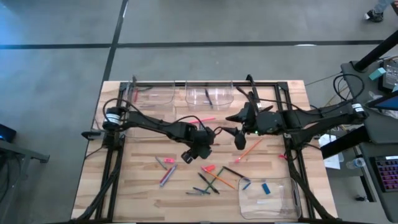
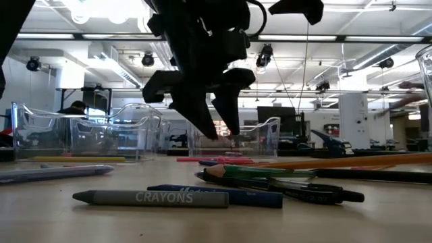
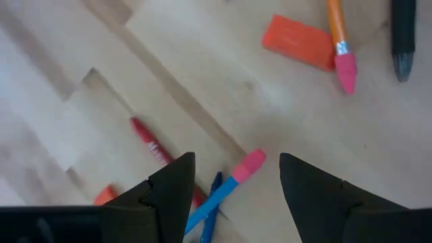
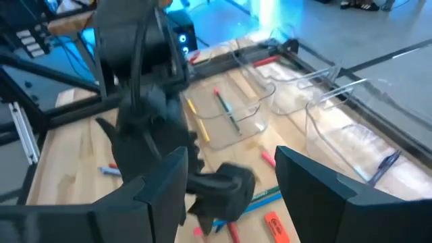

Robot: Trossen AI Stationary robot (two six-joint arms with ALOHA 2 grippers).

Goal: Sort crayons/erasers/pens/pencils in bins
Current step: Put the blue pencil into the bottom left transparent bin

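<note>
Two grippers [image 1: 188,155] [image 1: 239,138] open, mid-table, bins [image 1: 270,198] at edges

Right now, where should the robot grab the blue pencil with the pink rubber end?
Probably mid-shaft on the blue pencil, from straight above. It lies flat on the wood between the left gripper's open fingers, so they should close across its thin sides, clear of the red crayon beside it.

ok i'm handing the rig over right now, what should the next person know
Left end effector: open, empty, above the blue pencil in the table's middle.
Right end effector: open, empty, raised near centre.
Done: a blue eraser lies in the near right bin; a few sticks sit in the far bins.
Left: pens, the orange eraser, pencils and crayons remain scattered on the table.
</note>
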